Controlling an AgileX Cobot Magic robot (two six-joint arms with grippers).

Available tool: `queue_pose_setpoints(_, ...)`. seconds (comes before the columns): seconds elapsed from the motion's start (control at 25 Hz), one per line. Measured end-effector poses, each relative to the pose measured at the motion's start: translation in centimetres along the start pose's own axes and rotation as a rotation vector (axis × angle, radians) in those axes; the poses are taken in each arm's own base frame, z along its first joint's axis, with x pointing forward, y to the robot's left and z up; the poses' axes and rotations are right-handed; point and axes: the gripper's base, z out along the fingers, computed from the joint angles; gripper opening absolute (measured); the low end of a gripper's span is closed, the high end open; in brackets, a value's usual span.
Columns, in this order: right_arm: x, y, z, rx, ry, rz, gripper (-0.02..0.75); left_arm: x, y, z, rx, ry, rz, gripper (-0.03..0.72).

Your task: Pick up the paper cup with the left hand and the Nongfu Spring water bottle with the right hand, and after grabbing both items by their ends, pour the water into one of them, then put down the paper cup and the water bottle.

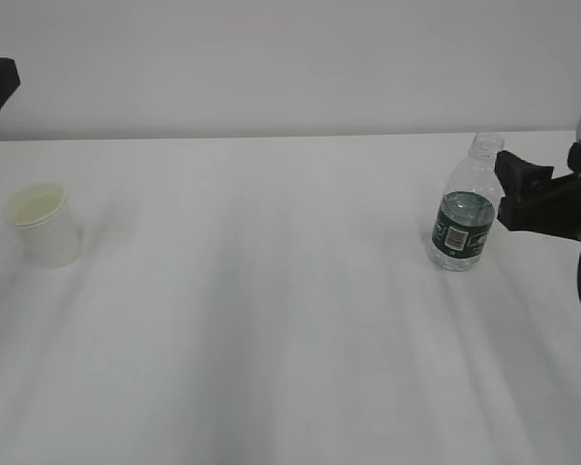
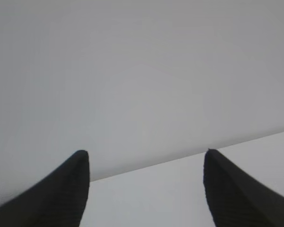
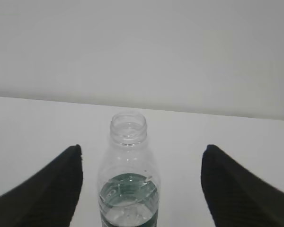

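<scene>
This looks like a robot test bench in a lab or studio rather than a lived-in room, though so little of the surroundings shows that the exact kind of place stays uncertain. A plain white table (image 1: pixel 290 320) fills the exterior view and meets a bare, pale grey wall (image 1: pixel 290 58) with no shelves, windows or fittings. The only furnishings are staged props: a paper cup (image 1: pixel 45 225) and a Nongfu Spring water bottle (image 1: pixel 465 215), standing well apart.

plain white table (image 1: pixel 271 320), bare pale grey wall (image 1: pixel 290 58) behind
</scene>
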Motion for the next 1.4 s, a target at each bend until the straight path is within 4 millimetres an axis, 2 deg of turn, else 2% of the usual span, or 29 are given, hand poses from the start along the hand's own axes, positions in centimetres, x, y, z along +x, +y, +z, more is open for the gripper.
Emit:
queue_pose_setpoints(0.48, -2.4, -0.3, -2.0, -0.022, -0.016, -0.007, 0.593, -3.6, 0.1, -4.2, -0.032, -0.024, 0.000, 0.538)
queue_pose_setpoints(0.84, -3.9, -0.4, -3.7, -0.044, -0.021, -0.046, 0.594, -6.1, 0.1, -9.2, -0.059, -0.049, -0.011, 0.538)
queue_pose_setpoints(1.08, -5.4, -0.7, -5.4, -0.053, -0.065, -0.083, 0.594, -6.8, 0.1, -11.9, -0.071, -0.057, -0.036, 0.537)
queue_pose_setpoints(1.4, -7.2, -1.0, -8.3, -0.073, -0.116, -0.123, 0.593, -7.2, 0.0, -13.8, -0.075, -0.071, -0.053, 0.537)
